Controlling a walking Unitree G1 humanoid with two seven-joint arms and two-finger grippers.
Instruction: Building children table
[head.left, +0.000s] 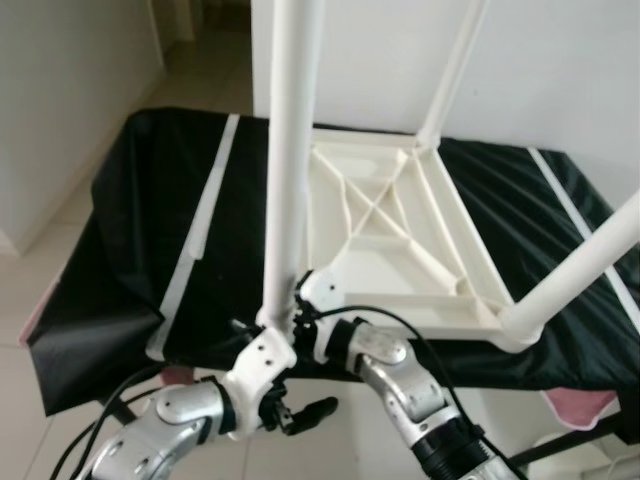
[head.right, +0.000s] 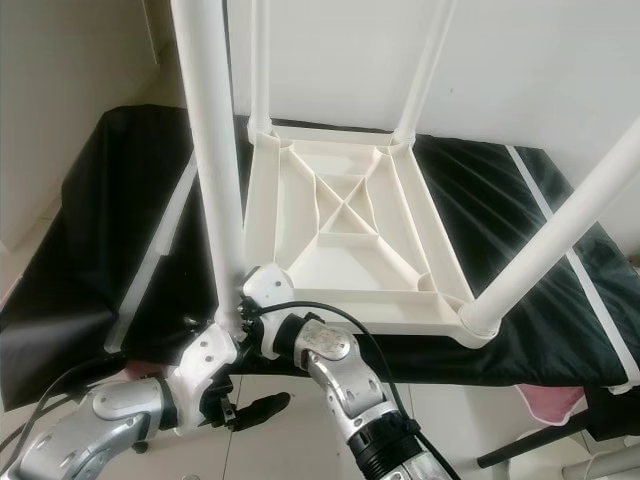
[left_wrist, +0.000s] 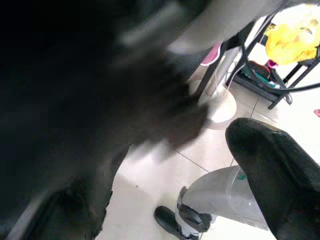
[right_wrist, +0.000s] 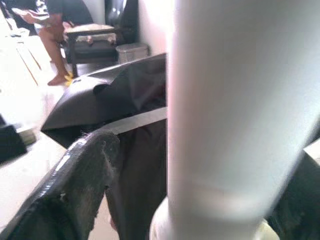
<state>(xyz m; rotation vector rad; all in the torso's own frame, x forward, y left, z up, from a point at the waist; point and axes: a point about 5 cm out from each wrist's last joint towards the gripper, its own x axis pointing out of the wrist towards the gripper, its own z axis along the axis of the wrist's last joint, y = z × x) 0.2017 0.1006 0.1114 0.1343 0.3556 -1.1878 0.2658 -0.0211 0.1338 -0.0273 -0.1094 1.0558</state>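
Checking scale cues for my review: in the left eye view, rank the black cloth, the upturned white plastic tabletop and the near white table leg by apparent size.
1. Black cloth
2. Upturned white plastic tabletop
3. Near white table leg, though nearness to the camera enlarges it, so this is unsure.

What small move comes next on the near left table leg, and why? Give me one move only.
Probably move the open right gripper away from the near left leg, to the right. In the right wrist view one finger stands apart from the leg, so it is not gripped. The left gripper sits lower, off the leg.
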